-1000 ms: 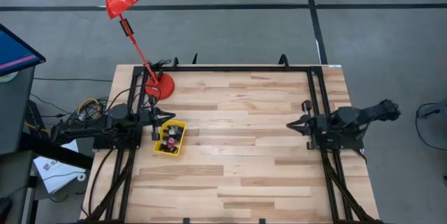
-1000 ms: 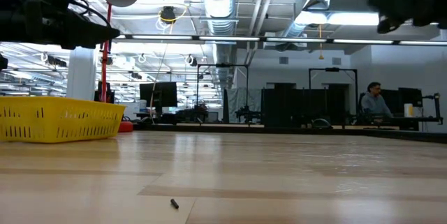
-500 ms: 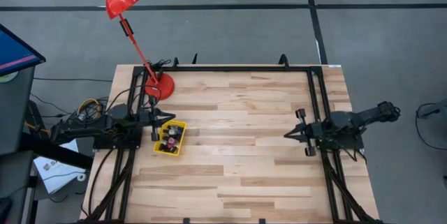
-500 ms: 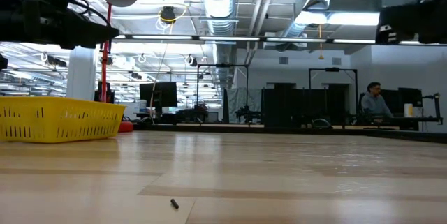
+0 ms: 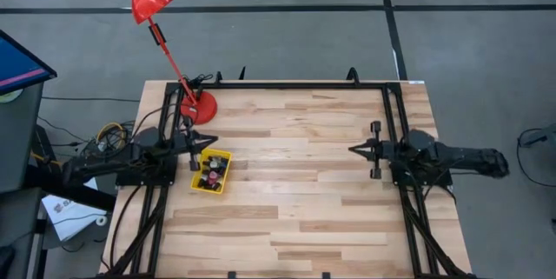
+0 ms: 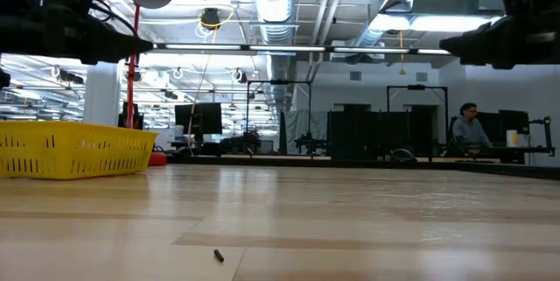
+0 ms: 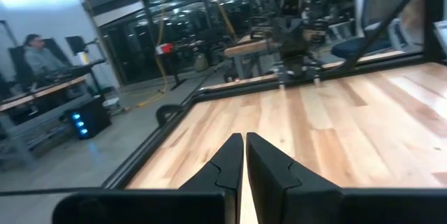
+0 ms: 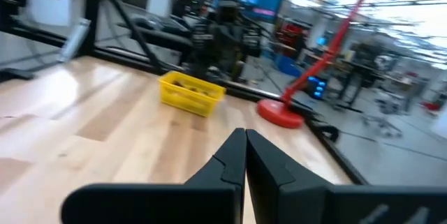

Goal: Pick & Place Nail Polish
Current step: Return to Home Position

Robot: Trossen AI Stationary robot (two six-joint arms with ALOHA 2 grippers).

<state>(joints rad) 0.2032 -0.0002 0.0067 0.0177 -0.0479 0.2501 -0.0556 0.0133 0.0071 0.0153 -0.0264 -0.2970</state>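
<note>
Several nail polish bottles (image 5: pixel 210 175) lie in a yellow basket (image 5: pixel 222 175) that stands on the table's left part; the basket also shows in the low view (image 6: pixel 74 150) and the right wrist view (image 8: pixel 192 93). My left gripper (image 5: pixel 214 145) is shut and empty, held above the basket's far edge; its closed fingertips show in the left wrist view (image 7: pixel 244 140). My right gripper (image 5: pixel 353 150) is shut and empty, held above the table's right part, pointing toward the basket; its closed fingertips show in the right wrist view (image 8: pixel 244 137).
A red desk lamp stands with its base (image 5: pixel 202 107) at the table's far left, its arm rising over the edge. A black frame (image 5: pixel 287 85) runs along the table's far edge and sides. A tiny dark bit (image 6: pixel 218 255) lies on the wood near the low camera.
My right gripper has rolled about its own axis and shifted a little toward the table's left, while its arm has swung level behind it. My left gripper and the basket have kept still.
</note>
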